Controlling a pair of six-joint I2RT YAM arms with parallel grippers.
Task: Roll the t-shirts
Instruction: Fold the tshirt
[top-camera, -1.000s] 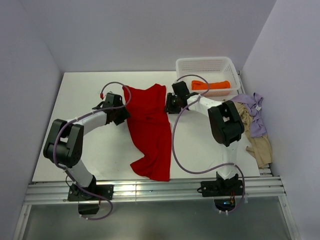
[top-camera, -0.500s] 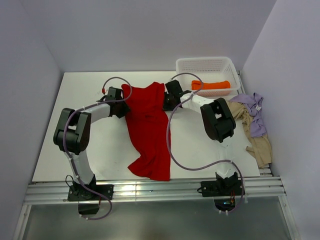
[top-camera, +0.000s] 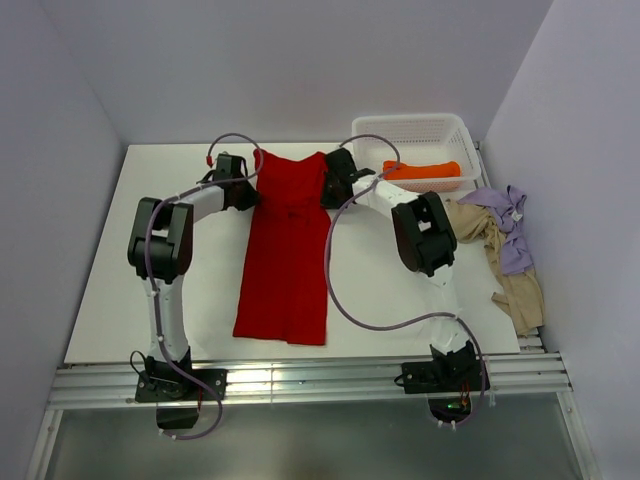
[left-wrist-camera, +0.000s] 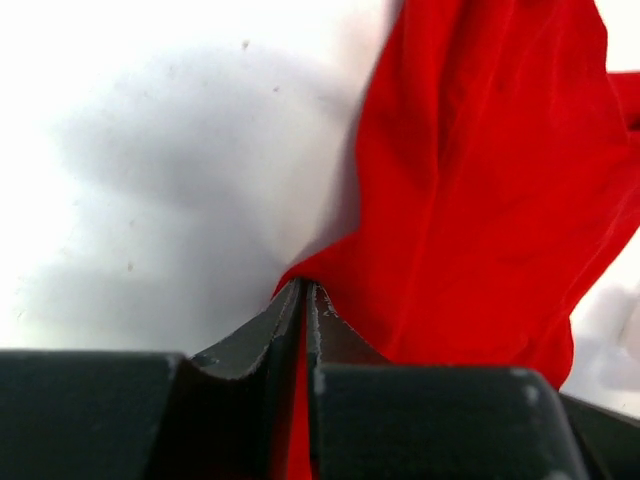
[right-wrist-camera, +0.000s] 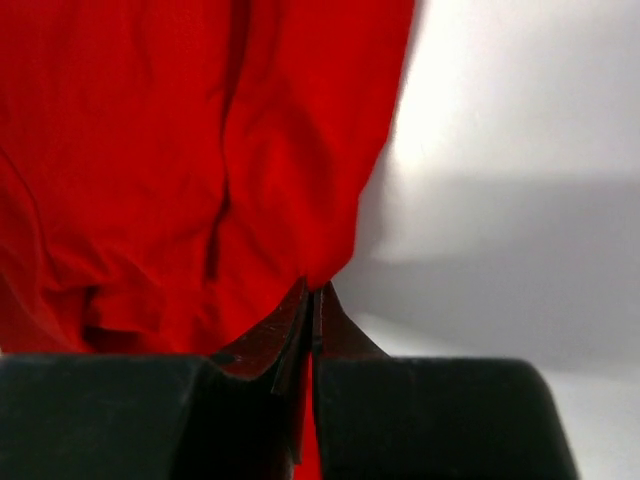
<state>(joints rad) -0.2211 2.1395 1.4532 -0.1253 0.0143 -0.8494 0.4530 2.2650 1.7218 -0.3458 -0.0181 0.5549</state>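
Note:
A bright red t-shirt (top-camera: 286, 245) lies stretched lengthwise down the middle of the white table (top-camera: 120, 270), pulled taut at its far end. My left gripper (top-camera: 250, 183) is shut on its left edge, short of the far corner, and the red cloth (left-wrist-camera: 480, 190) shows pinched between the fingers (left-wrist-camera: 285, 320). My right gripper (top-camera: 328, 183) is shut on the right edge, short of the far corner; there too the red cloth (right-wrist-camera: 200, 150) is pinched between the fingers (right-wrist-camera: 338, 320). An orange t-shirt (top-camera: 422, 171) lies in the basket. Lavender (top-camera: 508, 232) and beige (top-camera: 505, 272) t-shirts are heaped at the table's right edge.
A white mesh basket (top-camera: 412, 132) stands at the back right, close behind my right arm. Grey walls close in the table on three sides. Both arms' cables loop over the table beside the red shirt.
Both grippers closed on the red shirt's side edges and moved toward the back of the table. The shirt went from a strip skewed at its near end to a straight, stretched strip.

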